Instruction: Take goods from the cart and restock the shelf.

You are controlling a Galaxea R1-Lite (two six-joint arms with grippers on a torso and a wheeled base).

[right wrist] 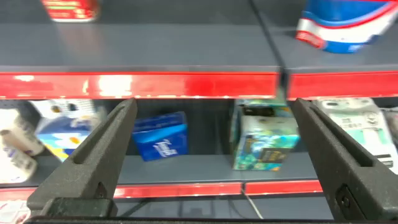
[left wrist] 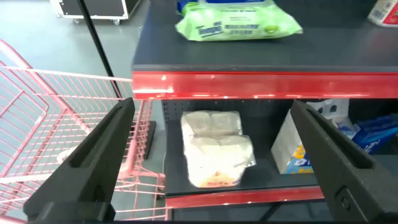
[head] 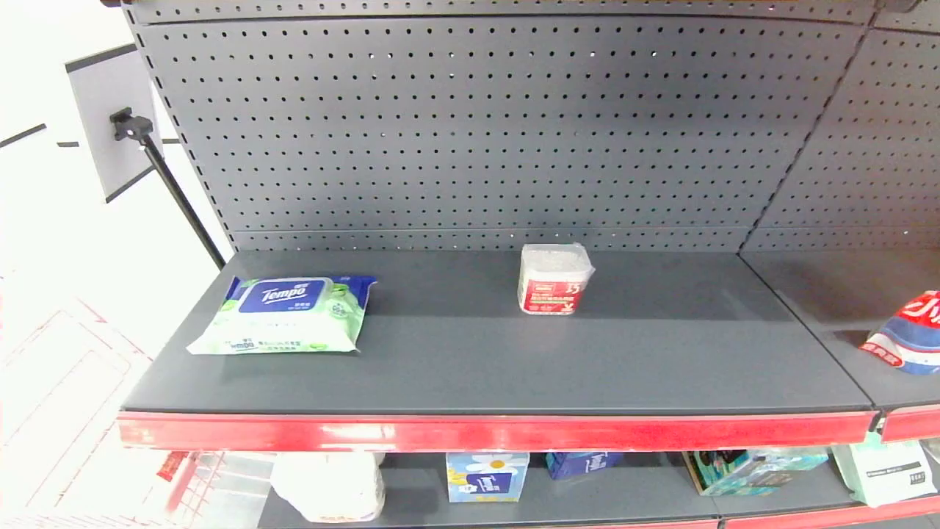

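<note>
left gripper (left wrist: 212, 104) is spread wide and holds nothing; right gripper (right wrist: 212, 102) is spread just as wide and is also empty. both face the red front strip (head: 492, 432) of the shelf.

on the dark grey shelf board (head: 514, 367) a green-and-white soft pack of wet wipes with a blue label (head: 283, 314) lies flat left of centre in the head view. it is near the board's left edge and set back from the front lip. a small white tub with a red label (head: 554, 279) stands upright mid-frame, toward the perforated grey back panel (head: 477, 132) and well apart from the pack. bare board lies between them, in front of them and out to the right seam. past that seam, at the right edge of the frame, a red, white and blue bag (head: 903, 334) rests on the neighbouring board.

the left wrist view takes in the red wire cart (left wrist: 43, 124) just beside the shelf's end, and a white plastic-wrapped bundle (left wrist: 214, 149) on the lower shelf. the right wrist view shows a dark blue box (right wrist: 160, 142) and a teal box (right wrist: 264, 140) upright on that lower shelf; the head view catches only their tops under the strip.
</note>
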